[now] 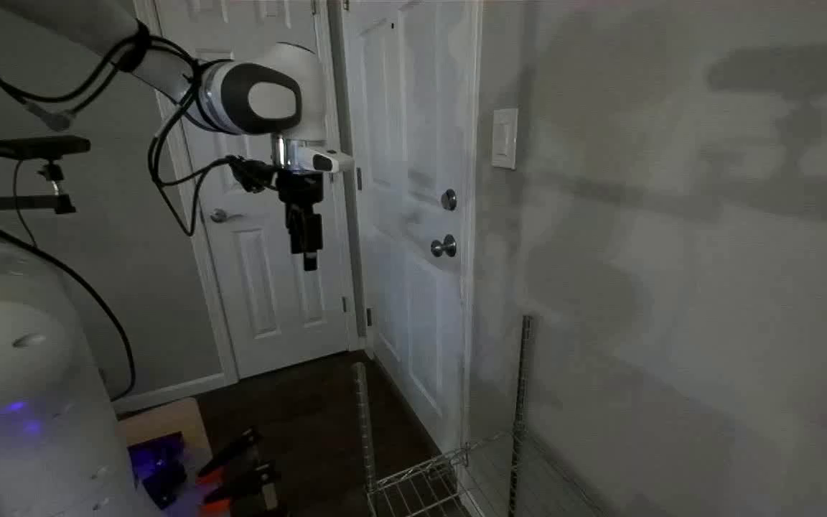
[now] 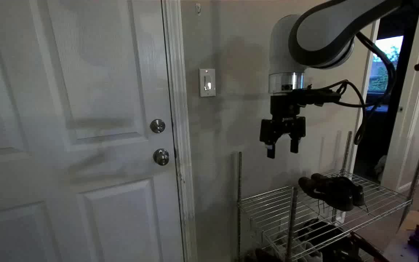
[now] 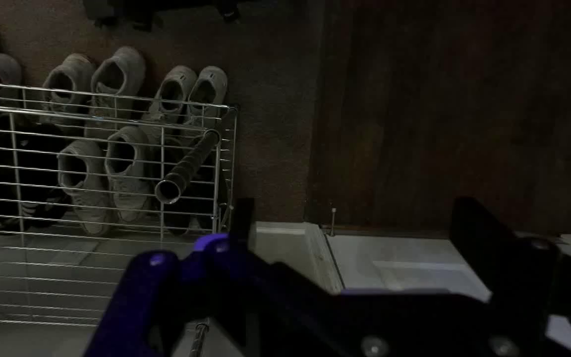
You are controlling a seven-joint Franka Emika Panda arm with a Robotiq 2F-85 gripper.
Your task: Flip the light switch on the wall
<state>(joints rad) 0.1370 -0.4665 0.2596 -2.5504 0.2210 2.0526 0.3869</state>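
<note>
- Grey-white wall (image 1: 708, 301), dimly lit; the light switch (image 2: 207, 83) sits on it, just beside the door frame (image 2: 181, 109).
- Gripper (image 2: 282, 153) hangs well apart from that switch, fingers (image 2: 271, 151) spread with nothing between; flip likely not done, so reach and press are left (on or off, I cannot read it).
- Wire rack (image 2: 291, 222): dark shoes (image 2: 335, 193) lie on top; pale sneakers (image 3: 129, 191) sit lower, on what I cannot tell.

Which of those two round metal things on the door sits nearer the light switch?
The upper fitting, just above the lower knob. The light switch is mounted higher than both, so the knob is farther from it.
</note>
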